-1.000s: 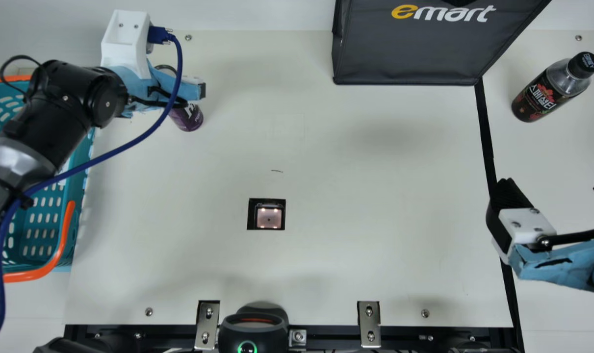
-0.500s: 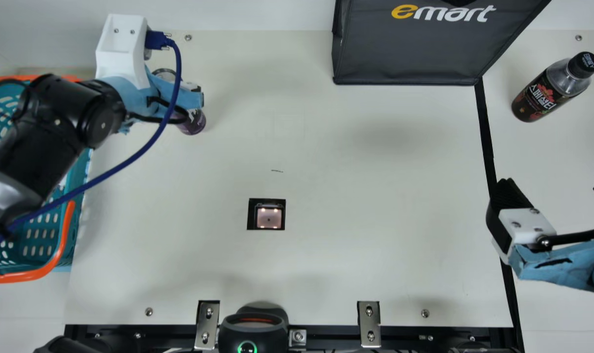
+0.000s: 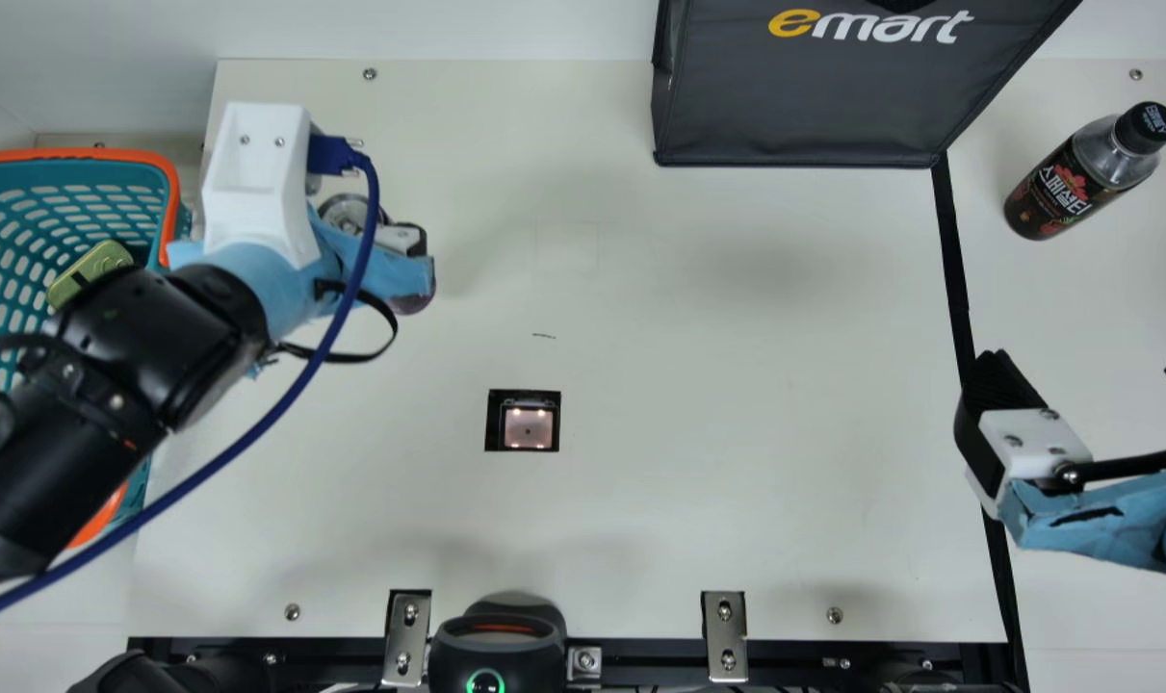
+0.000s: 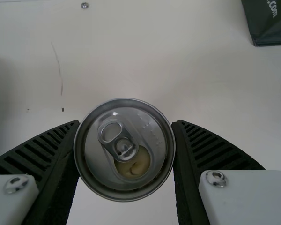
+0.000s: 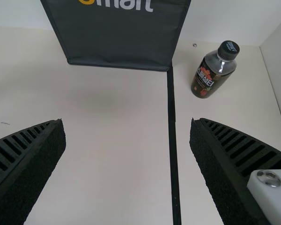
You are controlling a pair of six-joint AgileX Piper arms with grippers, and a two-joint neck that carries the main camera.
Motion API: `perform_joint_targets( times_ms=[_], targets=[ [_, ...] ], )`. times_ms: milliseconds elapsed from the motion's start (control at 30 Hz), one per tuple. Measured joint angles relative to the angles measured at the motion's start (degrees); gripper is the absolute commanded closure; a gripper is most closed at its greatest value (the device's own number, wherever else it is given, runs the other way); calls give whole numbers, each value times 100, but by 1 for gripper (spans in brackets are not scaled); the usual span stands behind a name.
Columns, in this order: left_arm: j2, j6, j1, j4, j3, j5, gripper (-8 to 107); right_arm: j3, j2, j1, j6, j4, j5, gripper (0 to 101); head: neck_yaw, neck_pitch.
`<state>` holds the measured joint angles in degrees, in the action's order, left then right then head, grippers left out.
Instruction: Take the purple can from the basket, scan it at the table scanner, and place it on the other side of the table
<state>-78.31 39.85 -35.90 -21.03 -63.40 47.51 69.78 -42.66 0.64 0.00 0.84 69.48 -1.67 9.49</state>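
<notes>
At the main view's upper left, my left gripper (image 3: pixel 398 252) is closed around the purple can (image 3: pixel 416 302), whose silver lid and purple lower end show beside it. The left wrist view has the can's lid (image 4: pixel 96 161) between both ribbed fingers of the left gripper (image 4: pixel 126 123). The can is right of the teal basket (image 3: pixel 173 188). The square table scanner (image 3: pixel 528 428) lies lower down, right of the can. On the right side, my right gripper (image 3: pixel 1088 368) stands open; in the right wrist view the right gripper (image 5: pixel 127 123) has nothing between its fingers.
A green item (image 3: pixel 90 269) is inside the basket. A dark bag (image 3: pixel 804 106) stands at the back, with a dark bottle (image 3: pixel 1064 188) to its right beyond a black strip (image 3: pixel 954 260). A black scanner device (image 3: pixel 496 650) sits at the front edge.
My left gripper, with the can in it, first drew slightly toward the front, then moved further toward the front and right, away from the basket. My right arm has kept still.
</notes>
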Motion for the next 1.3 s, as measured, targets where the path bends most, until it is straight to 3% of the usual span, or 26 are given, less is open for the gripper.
perform_joint_targets(
  times_ms=[367,767,1300],
  targets=[
    [214,1749,-1342,-760,241,585,107,0,0,0,0,0,0,6,0,9],
    [-70,3456,-2783,-1174,263,1122,107,0,0,0,0,0,0,6,-9,9],
    [-221,4705,-3881,-1269,351,1491,107,0,0,0,0,0,0,6,0,9]
  ],
)
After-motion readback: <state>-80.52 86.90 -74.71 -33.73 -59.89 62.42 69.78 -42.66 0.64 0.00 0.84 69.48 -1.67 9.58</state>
